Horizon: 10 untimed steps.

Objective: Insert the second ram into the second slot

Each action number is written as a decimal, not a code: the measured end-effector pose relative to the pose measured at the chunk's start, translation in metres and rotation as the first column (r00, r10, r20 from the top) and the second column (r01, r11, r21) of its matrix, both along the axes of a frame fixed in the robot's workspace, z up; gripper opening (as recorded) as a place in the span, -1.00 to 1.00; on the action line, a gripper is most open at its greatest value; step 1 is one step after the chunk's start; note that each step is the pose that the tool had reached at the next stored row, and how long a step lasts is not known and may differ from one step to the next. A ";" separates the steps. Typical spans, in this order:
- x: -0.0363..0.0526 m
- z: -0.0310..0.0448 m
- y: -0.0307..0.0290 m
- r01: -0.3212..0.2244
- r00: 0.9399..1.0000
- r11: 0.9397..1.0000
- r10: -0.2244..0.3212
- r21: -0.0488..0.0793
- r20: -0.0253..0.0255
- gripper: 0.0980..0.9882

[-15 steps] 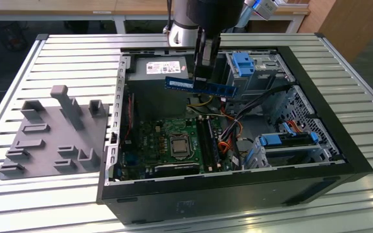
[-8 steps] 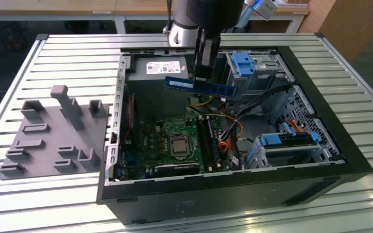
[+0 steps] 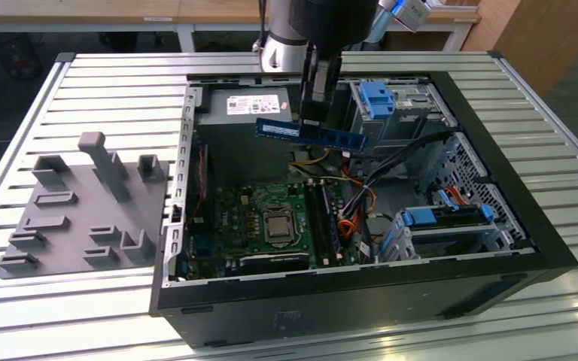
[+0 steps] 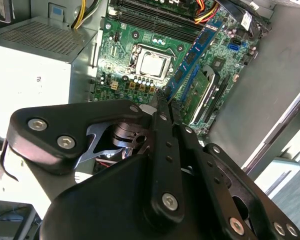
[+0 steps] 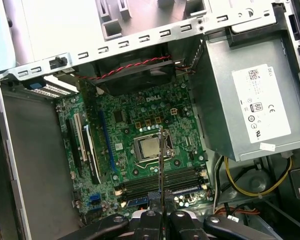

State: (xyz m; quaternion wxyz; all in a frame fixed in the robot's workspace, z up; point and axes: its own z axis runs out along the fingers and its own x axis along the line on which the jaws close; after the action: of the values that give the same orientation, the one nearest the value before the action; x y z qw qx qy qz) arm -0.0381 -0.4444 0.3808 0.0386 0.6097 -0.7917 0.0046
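Second ram [image 3: 314, 134], a blue circuit-board stick, was clamped at mid-length between the closed fingers of the end effector [image 3: 314, 120] and hung in the air inside the open computer case [image 3: 490, 173]. The arm [image 3: 314, 30] came down from the upper edge of the exterior view, with the end effector pointing straight down into the case. The stick lay roughly level, its end toward the exterior view's right a little lower, high above the motherboard [image 3: 259, 218] and well apart from the memory slots [image 3: 324, 218]. It sat between the power supply [image 3: 249, 105] and the drive cage [image 3: 400, 105]. In the second wrist view the second ram [image 4: 192, 55] ran out past the fingertips [image 4: 162, 102] over the green board. In the first wrist view it [image 5: 161, 160] appeared edge-on above the processor [image 5: 149, 148]. The case stood on the slatted desk [image 3: 118, 68], beside a grey fixture [image 3: 78, 203].
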 end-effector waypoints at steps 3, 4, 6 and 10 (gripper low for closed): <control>0.0000 0.0000 0.0000 0.005 1.000 1.000 -0.005 0.000 0.000 -0.91; 0.0000 0.0000 0.0000 0.007 1.000 1.000 -0.007 0.000 0.000 -0.91; 0.0000 0.0000 0.0000 0.014 1.000 1.000 -0.014 0.000 0.000 -0.91; 0.0000 0.0000 0.0000 0.026 1.000 1.000 -0.026 0.000 0.000 -0.91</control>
State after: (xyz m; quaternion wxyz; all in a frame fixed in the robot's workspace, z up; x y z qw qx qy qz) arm -0.0381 -0.4444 0.3808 0.0387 0.5993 -0.7996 0.0041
